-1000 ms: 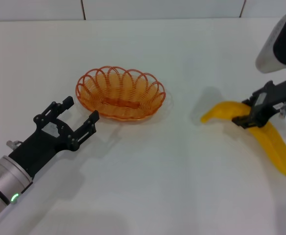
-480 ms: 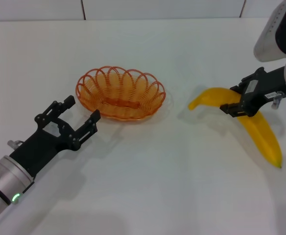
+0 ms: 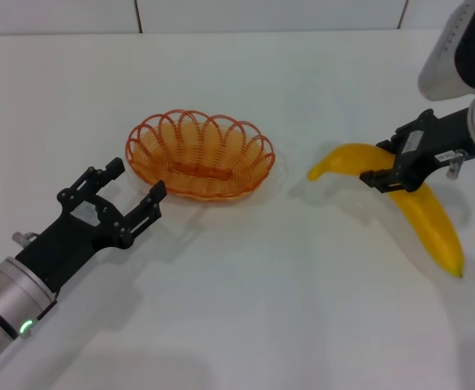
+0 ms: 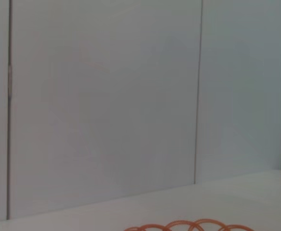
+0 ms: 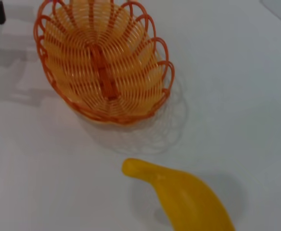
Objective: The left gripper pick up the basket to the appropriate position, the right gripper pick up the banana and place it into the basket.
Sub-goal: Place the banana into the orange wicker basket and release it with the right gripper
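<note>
The left wrist view cuts the basket [image 4: 191, 225] down to a few rim loops. The right wrist view crops the banana [image 5: 188, 199] past its middle.

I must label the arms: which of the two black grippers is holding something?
The right gripper: it is clamped on the banana. The left gripper is open beside the basket, holding nothing.

Basket [image 3: 199, 155] on table [image 3: 246, 309], centre. Left gripper [image 3: 122, 199] just beside basket's near-left rim, apparently apart from it. Banana [image 3: 400, 203] right of basket, well apart, with right gripper [image 3: 390, 166] around its middle.
</note>
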You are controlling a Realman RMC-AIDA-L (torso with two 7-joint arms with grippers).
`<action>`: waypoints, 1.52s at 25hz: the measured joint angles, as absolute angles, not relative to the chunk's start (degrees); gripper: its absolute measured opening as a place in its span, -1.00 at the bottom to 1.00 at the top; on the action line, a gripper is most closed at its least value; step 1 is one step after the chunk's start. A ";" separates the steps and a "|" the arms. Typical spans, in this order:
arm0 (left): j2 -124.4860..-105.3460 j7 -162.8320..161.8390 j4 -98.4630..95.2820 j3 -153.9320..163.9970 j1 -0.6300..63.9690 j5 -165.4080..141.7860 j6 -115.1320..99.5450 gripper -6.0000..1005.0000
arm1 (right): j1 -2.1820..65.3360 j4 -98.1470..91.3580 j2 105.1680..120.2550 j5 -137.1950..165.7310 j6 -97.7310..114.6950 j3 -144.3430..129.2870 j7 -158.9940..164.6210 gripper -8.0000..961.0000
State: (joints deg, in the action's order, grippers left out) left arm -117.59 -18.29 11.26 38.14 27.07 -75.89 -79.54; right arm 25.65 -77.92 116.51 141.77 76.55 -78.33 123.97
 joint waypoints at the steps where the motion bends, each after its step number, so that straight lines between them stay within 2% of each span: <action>1: -117.59 -18.44 11.26 38.14 27.08 -75.87 -79.54 0.53 | 25.73 -78.00 116.53 141.76 76.54 -78.53 123.95 0.06; 16: -117.61 -24.89 12.23 38.16 28.04 -75.44 -77.81 0.51 | 26.01 -78.14 116.40 141.76 76.75 -79.10 124.12 0.06; 24: -117.66 -12.97 18.74 33.83 28.74 -73.45 -77.47 0.50 | 26.19 -77.91 116.36 141.76 76.74 -79.10 124.23 0.06; 38: -117.59 -12.79 20.01 32.76 29.12 -73.20 -77.94 0.50 | 26.26 -77.60 116.36 141.77 76.58 -79.09 124.19 0.06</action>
